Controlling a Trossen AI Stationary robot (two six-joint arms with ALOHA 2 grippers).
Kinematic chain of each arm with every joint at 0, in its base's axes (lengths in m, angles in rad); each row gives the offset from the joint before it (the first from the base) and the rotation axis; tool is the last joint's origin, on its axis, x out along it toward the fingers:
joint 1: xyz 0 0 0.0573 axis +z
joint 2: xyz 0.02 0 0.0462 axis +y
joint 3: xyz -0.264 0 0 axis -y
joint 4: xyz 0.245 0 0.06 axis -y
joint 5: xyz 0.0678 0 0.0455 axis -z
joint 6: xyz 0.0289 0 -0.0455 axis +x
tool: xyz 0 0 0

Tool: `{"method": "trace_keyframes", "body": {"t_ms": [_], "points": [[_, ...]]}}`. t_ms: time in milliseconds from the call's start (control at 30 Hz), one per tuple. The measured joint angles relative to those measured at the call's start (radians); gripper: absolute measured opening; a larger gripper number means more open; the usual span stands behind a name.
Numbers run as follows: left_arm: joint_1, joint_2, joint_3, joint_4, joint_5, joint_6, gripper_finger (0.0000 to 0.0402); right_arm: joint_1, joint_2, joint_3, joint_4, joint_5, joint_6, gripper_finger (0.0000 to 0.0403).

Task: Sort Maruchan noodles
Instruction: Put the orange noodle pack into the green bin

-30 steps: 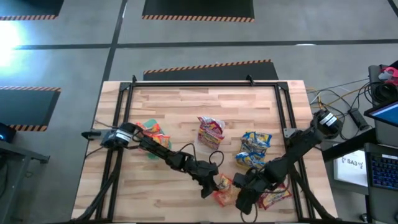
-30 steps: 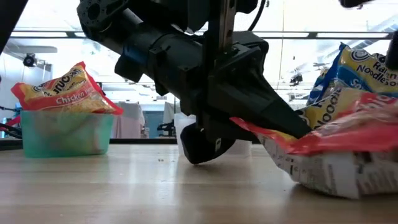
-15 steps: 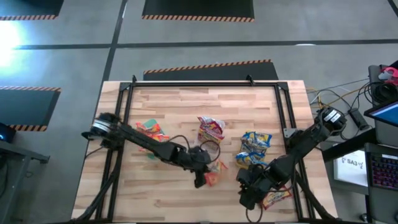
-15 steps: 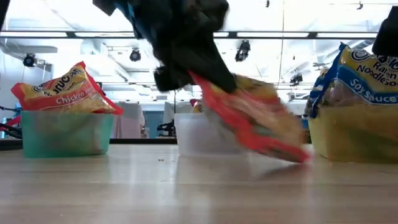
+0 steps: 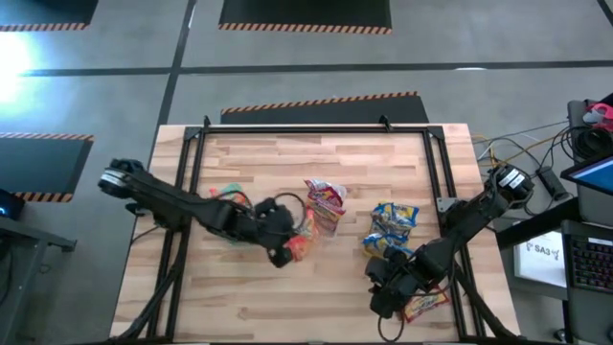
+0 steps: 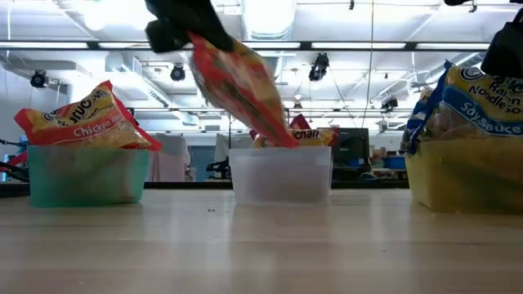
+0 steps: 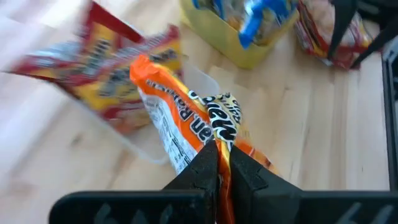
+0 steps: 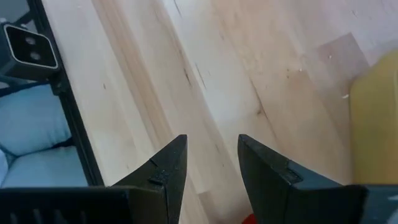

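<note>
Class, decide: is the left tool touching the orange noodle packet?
Touching. In the left wrist view the left tool has its fingers pinched shut on the orange noodle packet; the low view shows the packet hanging in the air.

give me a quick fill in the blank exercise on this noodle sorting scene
1. The left gripper is shut on a crinkly orange plastic ____ packet.
2. In the low view, the held packet hangs above the ____ rectangular plastic bin in the middle.
3. The blue-yellow packets sit in the ____ plastic bin.
4. The right gripper hovers over bare wood, its fingers ____.

Missing words: noodle; clear; yellow; open
</note>
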Motion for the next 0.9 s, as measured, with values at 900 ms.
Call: {"method": "trace_keyframes", "body": {"t_ms": [900], "points": [[-0.032, -0.291, -0.009, -0.954, -0.467, -0.536, 0.0000, -0.002, 0.000, -0.001, 0.007, 0.031, -0.161, 0.0132]]}}
